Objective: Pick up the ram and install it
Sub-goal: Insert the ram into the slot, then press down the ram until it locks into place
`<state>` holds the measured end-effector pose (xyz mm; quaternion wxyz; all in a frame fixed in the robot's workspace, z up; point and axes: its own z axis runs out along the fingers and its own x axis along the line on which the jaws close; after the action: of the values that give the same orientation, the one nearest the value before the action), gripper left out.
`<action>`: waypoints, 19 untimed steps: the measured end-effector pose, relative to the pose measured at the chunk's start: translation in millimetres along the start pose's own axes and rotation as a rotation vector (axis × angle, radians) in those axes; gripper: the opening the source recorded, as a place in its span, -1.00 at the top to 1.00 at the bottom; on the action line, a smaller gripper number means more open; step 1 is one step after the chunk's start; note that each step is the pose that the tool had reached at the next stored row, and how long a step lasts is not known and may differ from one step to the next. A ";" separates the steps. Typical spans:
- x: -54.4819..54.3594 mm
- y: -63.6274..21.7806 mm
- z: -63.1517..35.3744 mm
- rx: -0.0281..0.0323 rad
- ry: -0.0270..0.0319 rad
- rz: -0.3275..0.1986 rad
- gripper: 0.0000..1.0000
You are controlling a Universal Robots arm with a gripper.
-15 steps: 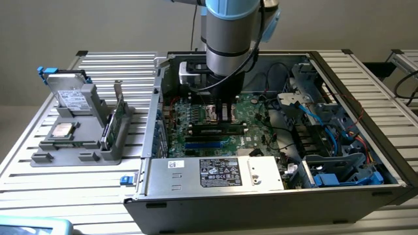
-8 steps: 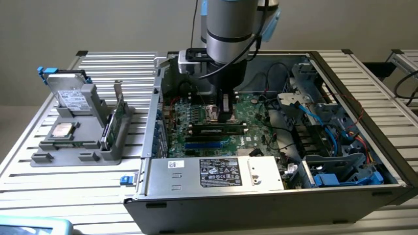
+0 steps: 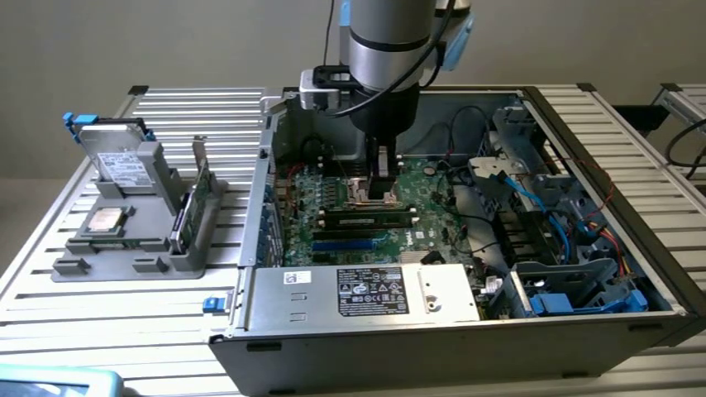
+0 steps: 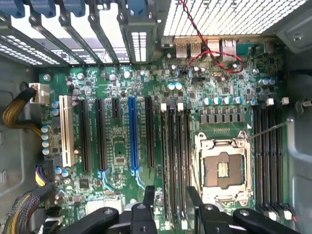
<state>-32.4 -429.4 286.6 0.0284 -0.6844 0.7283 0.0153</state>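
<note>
On the motherboard (image 4: 122,78), a thin green ram (image 3: 369,221) sits slotted beneath the spread gripper (image 4: 169,192).

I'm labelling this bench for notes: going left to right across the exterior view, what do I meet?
From the left: hard drive → green card → gripper over the motherboard → blue bracket.

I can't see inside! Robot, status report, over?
End effector open above motherboard slots. Ram looks seated in a slot, not held. Nothing seen in the way.
</note>
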 end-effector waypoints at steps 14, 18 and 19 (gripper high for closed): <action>0.0 0.0 0.0 -0.0001 0.0001 0.000 0.40; 0.0 0.0 0.0 -0.0001 0.0001 0.000 0.76; 0.0 0.0 -0.1 -0.0001 0.0001 0.000 0.76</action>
<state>-32.4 -429.5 286.7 0.0283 -0.6844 0.7284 0.0153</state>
